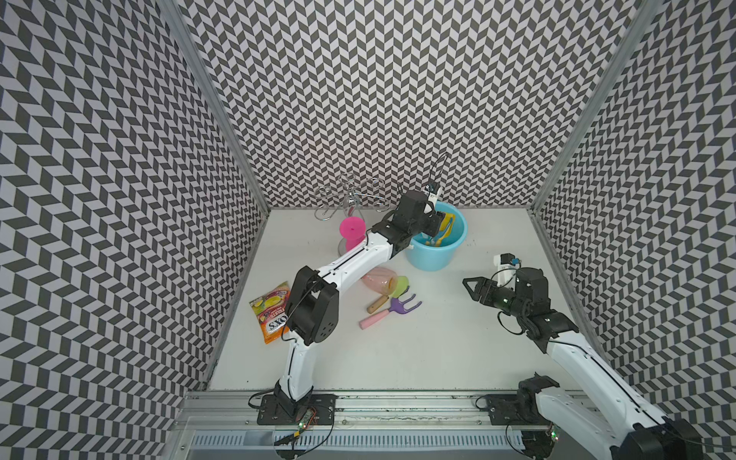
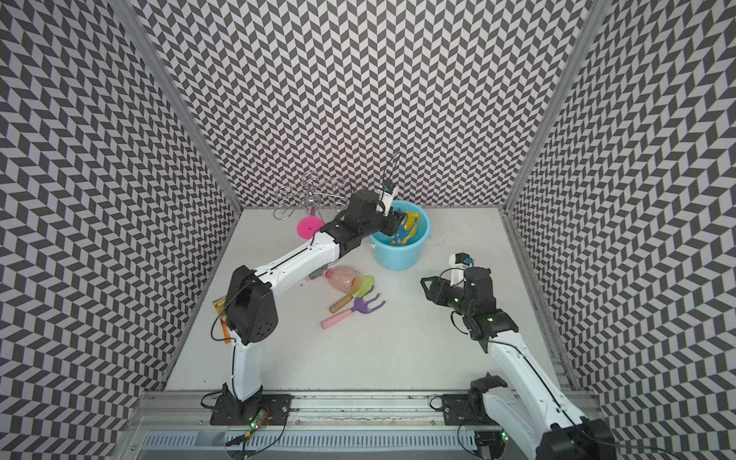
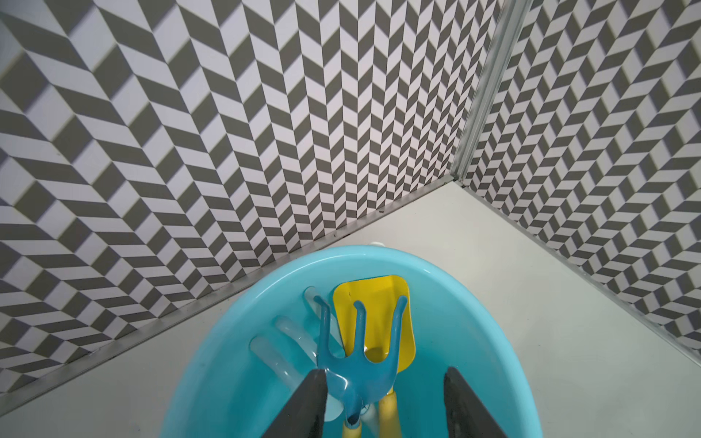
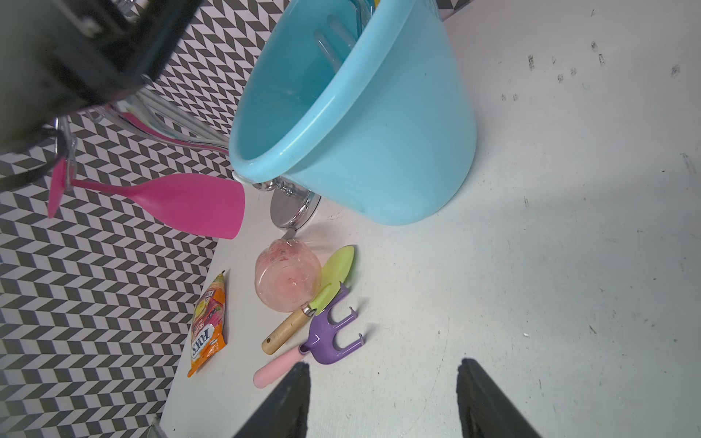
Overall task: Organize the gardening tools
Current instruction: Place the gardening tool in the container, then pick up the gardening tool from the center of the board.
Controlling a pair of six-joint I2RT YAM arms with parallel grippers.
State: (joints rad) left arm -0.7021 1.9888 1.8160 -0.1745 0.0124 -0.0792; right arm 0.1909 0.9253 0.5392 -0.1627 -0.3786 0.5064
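The white table [image 1: 438,338] stands inside zigzag black-and-white walls [image 1: 398,99]; one round light-blue plastic bucket [image 1: 434,259] stands at the back; three toy tools are inside: one yellow plastic shovel [image 3: 379,295], one blue plastic rake [image 3: 356,379], one see-through pale-blue fork [image 3: 292,333]; my left pincer [image 3: 385,369] gapes wide over them; one pinkish see-through spray bottle [image 4: 286,278], one green trowel [image 4: 337,265] and one purple fork [image 4: 330,341] lie together mid-table; my right pincer [image 4: 384,362] gapes too, empty.

Glossy plastic bucket [image 4: 398,132], green trowel [image 4: 333,273] with wooden handle, shiny chrome stand [image 4: 292,206], scuffed matt table [image 4: 531,265]
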